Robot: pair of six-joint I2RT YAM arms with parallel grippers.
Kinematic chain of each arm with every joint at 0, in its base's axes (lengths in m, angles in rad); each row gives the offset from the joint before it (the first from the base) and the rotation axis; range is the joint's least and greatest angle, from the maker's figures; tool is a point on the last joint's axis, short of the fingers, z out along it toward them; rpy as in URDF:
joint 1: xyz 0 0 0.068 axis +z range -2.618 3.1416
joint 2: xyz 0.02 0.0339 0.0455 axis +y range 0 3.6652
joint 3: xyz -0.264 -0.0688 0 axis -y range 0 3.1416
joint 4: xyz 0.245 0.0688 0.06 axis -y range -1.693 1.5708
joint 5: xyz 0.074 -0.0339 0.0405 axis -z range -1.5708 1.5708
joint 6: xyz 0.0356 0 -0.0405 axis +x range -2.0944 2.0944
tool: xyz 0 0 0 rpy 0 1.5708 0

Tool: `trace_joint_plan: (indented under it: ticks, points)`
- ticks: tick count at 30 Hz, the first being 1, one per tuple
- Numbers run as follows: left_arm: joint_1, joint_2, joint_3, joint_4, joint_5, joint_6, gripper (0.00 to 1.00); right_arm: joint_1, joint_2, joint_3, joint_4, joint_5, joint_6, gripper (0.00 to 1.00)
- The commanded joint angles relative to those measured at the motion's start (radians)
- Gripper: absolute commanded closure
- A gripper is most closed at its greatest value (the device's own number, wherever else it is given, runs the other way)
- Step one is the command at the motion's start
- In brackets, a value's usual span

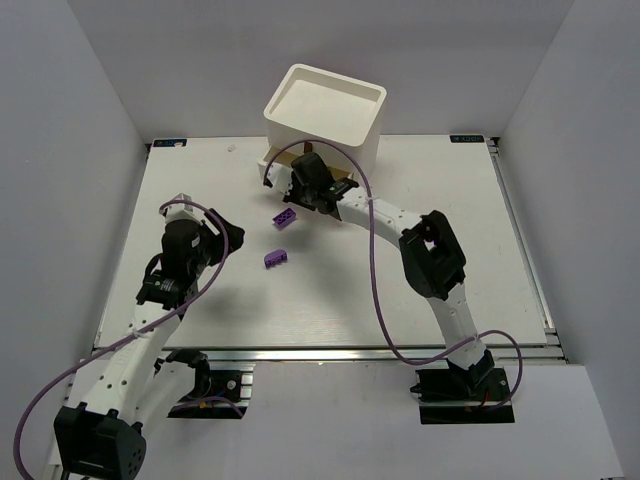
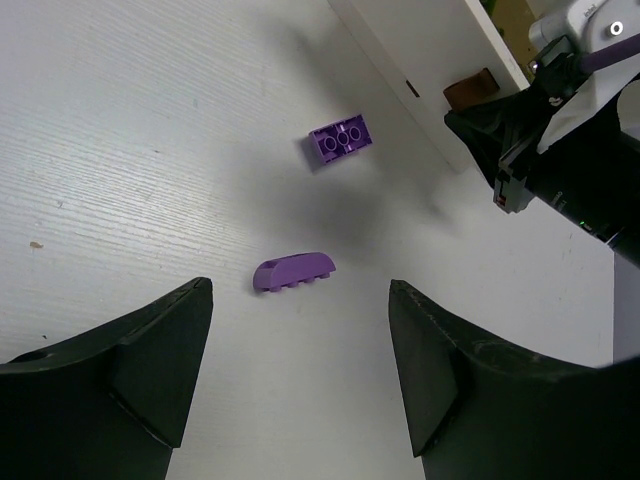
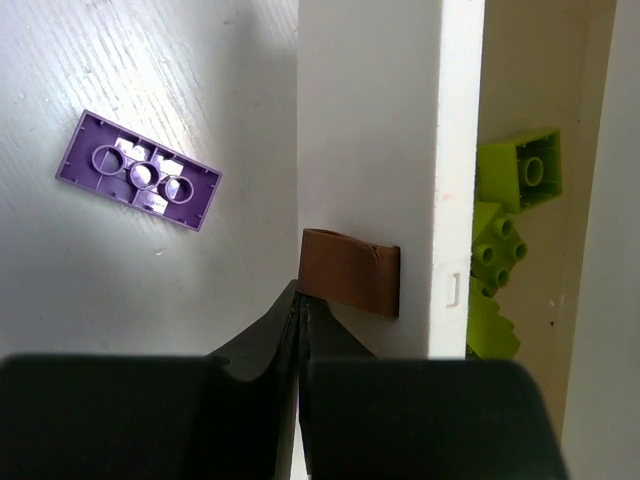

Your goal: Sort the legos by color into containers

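The white chest (image 1: pixel 325 115) stands at the far middle of the surface (image 1: pixel 450 220), with its recessed tray top facing up. Its lowest drawer (image 1: pixel 268 160) stands open toward the arms.

In the right wrist view, several lime bricks (image 3: pixel 510 230) lie inside that drawer, behind its white front panel (image 3: pixel 370 150). The right gripper (image 3: pixel 300 300) is closed, finger against finger, and nothing shows between them. Its tips sit right at the near edge of the brown pull (image 3: pixel 350 270) on the drawer front. I cannot tell whether they actually press on it.

Two purple legos lie loose on the surface, just in front of the chest. A flat purple brick (image 3: pixel 140 185) rests upside down with its hollow underside and three round tubes showing, close beside the drawer front. A curved purple brick (image 2: pixel 293 273) lies nearer the arms, apart from the flat one.

The left gripper (image 2: pixel 300 300) hangs above the surface with its fingers (image 2: pixel 150 370) spread wide and holds nothing. The curved purple brick lies on the surface in line with the gap between the fingertips.

From overhead, the left gripper (image 1: pixel 228 240) sits left of both purple bricks, and the right gripper (image 1: pixel 300 182) reaches in at the drawer.
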Motion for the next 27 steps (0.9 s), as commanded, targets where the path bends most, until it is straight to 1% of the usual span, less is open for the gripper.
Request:
trace_joint_plan:
  ticks: [1, 2, 4, 5, 6, 8, 9, 11, 13, 17, 21, 22, 24, 25, 26, 27]
  points:
    - [0.003, 0.002, 0.008, 0.030, 0.021, -0.002, 0.19, -0.037, -0.018, 0.052, 0.057, -0.065, -0.013, 1.00]
    - [0.003, 0.005, 0.011, 0.030, 0.023, 0.000, 0.19, -0.034, -0.018, 0.046, 0.057, -0.084, -0.013, 1.00]
    - [0.003, 0.005, 0.013, 0.027, 0.023, 0.001, 0.19, -0.037, -0.006, 0.023, 0.123, -0.043, -0.019, 1.00]
    - [0.003, 0.008, 0.014, 0.025, 0.023, 0.001, 0.19, -0.039, 0.001, 0.012, 0.160, 0.032, -0.024, 1.00]
    - [0.003, 0.003, 0.014, 0.025, 0.023, 0.001, 0.19, -0.037, 0.012, 0.008, 0.225, 0.064, -0.030, 1.00]
    - [0.003, -0.001, 0.011, 0.022, 0.023, 0.001, 0.19, -0.040, 0.044, 0.025, 0.273, 0.147, -0.027, 1.00]
    - [0.003, -0.003, 0.011, 0.021, 0.023, 0.003, 0.19, -0.045, 0.054, 0.049, 0.280, 0.151, -0.021, 1.00]
    - [0.003, -0.004, 0.011, 0.018, 0.023, 0.003, 0.19, -0.062, 0.074, 0.089, 0.252, 0.134, 0.001, 1.00]
    - [0.003, -0.003, 0.009, 0.022, 0.026, 0.004, 0.19, -0.072, 0.092, 0.150, 0.157, 0.089, 0.015, 1.00]
    - [0.003, 0.000, 0.008, 0.033, 0.038, 0.007, 0.19, -0.077, 0.107, 0.157, 0.174, 0.135, -0.008, 1.00]
    - [0.003, 0.005, -0.006, 0.082, 0.067, 0.012, 0.17, -0.095, 0.123, 0.164, 0.162, 0.160, -0.022, 1.00]
    - [0.003, 0.008, -0.017, 0.099, 0.101, 0.015, 0.16, -0.097, 0.112, 0.166, 0.149, 0.148, -0.021, 1.00]
    - [0.003, 0.026, -0.026, 0.152, 0.152, 0.017, 0.16, -0.103, 0.085, 0.150, 0.073, 0.030, -0.007, 1.00]
    - [0.003, 0.039, -0.030, 0.184, 0.171, 0.018, 0.16, -0.109, 0.039, 0.143, 0.025, -0.054, -0.011, 1.00]
    - [0.003, 0.071, -0.040, 0.212, 0.214, 0.021, 0.17, -0.111, 0.006, 0.126, -0.034, -0.255, -0.024, 1.00]
    - [0.003, 0.092, -0.046, 0.278, 0.236, 0.023, 0.18, -0.112, -0.023, 0.112, -0.144, -0.352, -0.065, 1.00]
